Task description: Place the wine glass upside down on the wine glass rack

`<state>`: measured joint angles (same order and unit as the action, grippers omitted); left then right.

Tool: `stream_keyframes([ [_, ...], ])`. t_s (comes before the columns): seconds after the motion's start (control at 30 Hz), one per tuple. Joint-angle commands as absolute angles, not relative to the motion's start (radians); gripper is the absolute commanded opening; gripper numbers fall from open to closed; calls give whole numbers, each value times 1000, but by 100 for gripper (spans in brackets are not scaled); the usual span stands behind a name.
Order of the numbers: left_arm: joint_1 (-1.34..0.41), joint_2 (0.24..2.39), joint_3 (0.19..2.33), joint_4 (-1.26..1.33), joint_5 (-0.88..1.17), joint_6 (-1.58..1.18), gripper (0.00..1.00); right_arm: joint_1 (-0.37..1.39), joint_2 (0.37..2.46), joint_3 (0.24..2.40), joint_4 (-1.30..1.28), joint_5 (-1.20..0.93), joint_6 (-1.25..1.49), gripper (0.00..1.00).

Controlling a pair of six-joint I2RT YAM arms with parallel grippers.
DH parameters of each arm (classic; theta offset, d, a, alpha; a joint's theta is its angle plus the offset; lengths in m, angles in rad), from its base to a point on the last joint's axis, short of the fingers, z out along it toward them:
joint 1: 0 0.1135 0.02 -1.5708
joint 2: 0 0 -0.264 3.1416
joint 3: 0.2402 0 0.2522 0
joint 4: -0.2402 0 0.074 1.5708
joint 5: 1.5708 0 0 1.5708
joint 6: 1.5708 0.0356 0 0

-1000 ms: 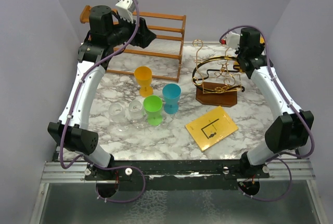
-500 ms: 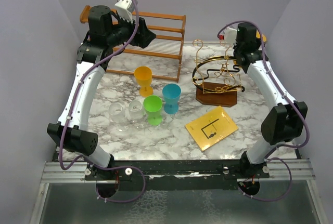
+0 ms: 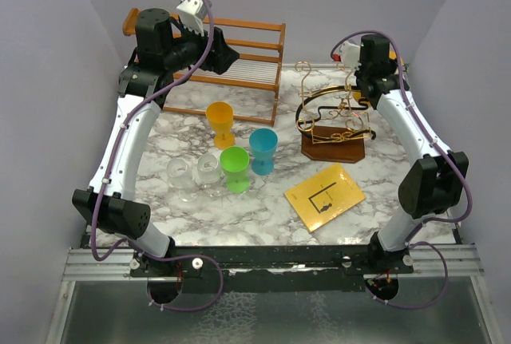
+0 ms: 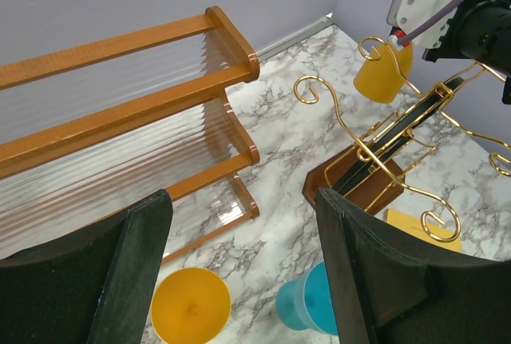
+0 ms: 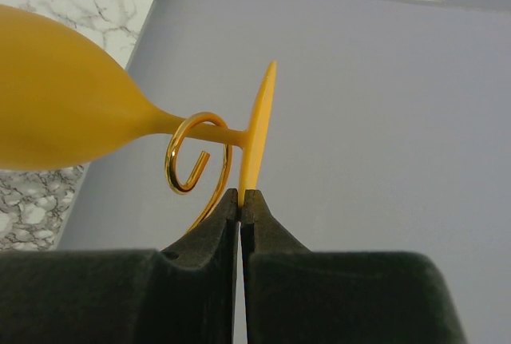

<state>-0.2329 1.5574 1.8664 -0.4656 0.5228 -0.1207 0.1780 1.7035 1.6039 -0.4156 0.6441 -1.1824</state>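
The wine glass [image 5: 56, 112] is yellow-orange plastic. It lies sideways in the right wrist view, with its stem passing through a curled gold hook [image 5: 196, 156] of the wine glass rack [image 3: 335, 120]. My right gripper [image 5: 240, 194] is shut on the rim of the glass's foot [image 5: 257, 132]. The left wrist view shows the glass [image 4: 383, 73] hanging bowl-down at the rack's [image 4: 375, 160] far top hook, above the dark wooden base [image 4: 351, 180]. My left gripper [image 4: 243, 208] is open and empty, held high near the wooden shelf [image 3: 239, 57].
An orange glass [image 3: 219, 120], a blue one [image 3: 263, 150], a green one [image 3: 235, 168] and two clear ones [image 3: 207, 170] stand at mid-table. A yellow card [image 3: 325, 195] lies in front of the rack. The walls are close behind the rack.
My right arm has moved slightly left at the rack's top with the glass in its grip. The left arm has not moved.
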Motion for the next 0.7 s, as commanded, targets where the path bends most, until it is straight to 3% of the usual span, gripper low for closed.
stream_keyframes([
  [0.0, -230, 1525, 1856, -449, 519, -111, 75, 187, 1700, 1621, -440, 609, -1167, 3],
  [0.67, -230, 1520, 1841, -447, 522, -107, 75, 208, 1667, 1601, -506, 584, -1128, 7],
])
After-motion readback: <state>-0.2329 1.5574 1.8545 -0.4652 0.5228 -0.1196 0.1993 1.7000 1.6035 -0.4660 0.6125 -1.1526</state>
